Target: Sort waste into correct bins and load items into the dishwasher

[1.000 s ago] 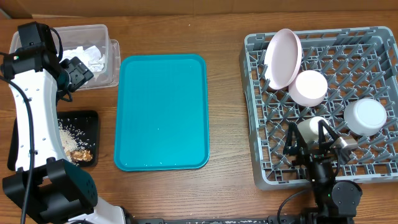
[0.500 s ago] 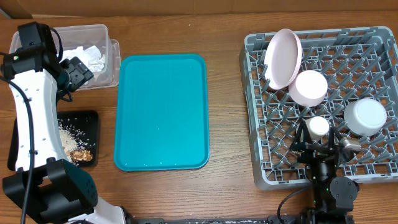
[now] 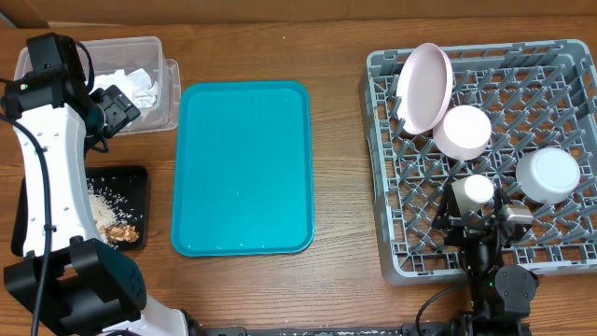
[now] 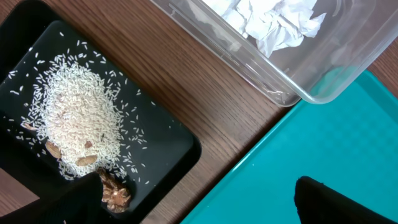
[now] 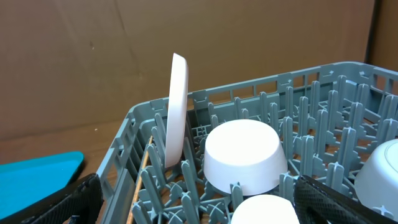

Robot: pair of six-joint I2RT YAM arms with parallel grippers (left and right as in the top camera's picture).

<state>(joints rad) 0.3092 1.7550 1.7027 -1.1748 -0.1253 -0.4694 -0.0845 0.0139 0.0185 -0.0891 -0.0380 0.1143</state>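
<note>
Both claws I saw wide open, empty: left gripper (image 3: 113, 109) beside the far-left clear tub (image 3: 169, 91), right gripper (image 3: 477, 220) by the cup (image 3: 478, 189) in the rack (image 3: 560, 54).

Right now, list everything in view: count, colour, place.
table: one, brown wood, under everything
serving tray: one, teal, centre
tub: one, clear plastic, far left
napkins: a few, white, crumpled in the tub
shallow tray: one, black, near left
rice: one pile, whitish, in the shallow tray
food bits: a few, brown, at the rice's edge
rack: one, grey, right
plate: one, pinkish-white, on edge in the rack
pinkish bowl: one, beside the plate
white bowl: one, rack's right side
cup: one, white, in the rack
left gripper: open, between tub and shallow tray
right gripper: open, by the cup
</note>
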